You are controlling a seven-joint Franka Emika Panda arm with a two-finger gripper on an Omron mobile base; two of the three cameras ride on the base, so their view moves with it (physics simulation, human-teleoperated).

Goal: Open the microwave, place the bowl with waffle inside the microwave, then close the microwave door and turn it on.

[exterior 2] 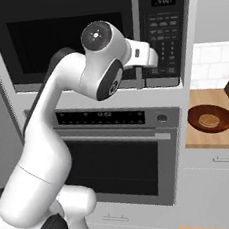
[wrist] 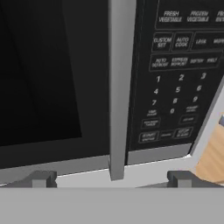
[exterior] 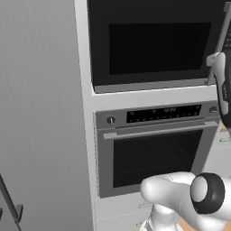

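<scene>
The microwave door (wrist: 52, 78), rigid and hinged, is best taken by its smooth silver handle (wrist: 121, 87), which is framed by the spread jaws of the gripper (wrist: 111, 178).

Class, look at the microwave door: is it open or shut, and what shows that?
Shut. The microwave door lies flush beside the keypad panel, its handle upright between the open end effector's fingertips, not yet gripped.

My left base camera sits behind me and looks down-right at the microwave door (exterior: 153, 43) and the oven (exterior: 155, 151) under it, my pincer at its right edge. My right base camera faces the same appliances from the other side. My hand camera looks close along my pincer (wrist: 111, 179) at the door handle (wrist: 120, 87) and keypad (wrist: 177, 74).
</scene>
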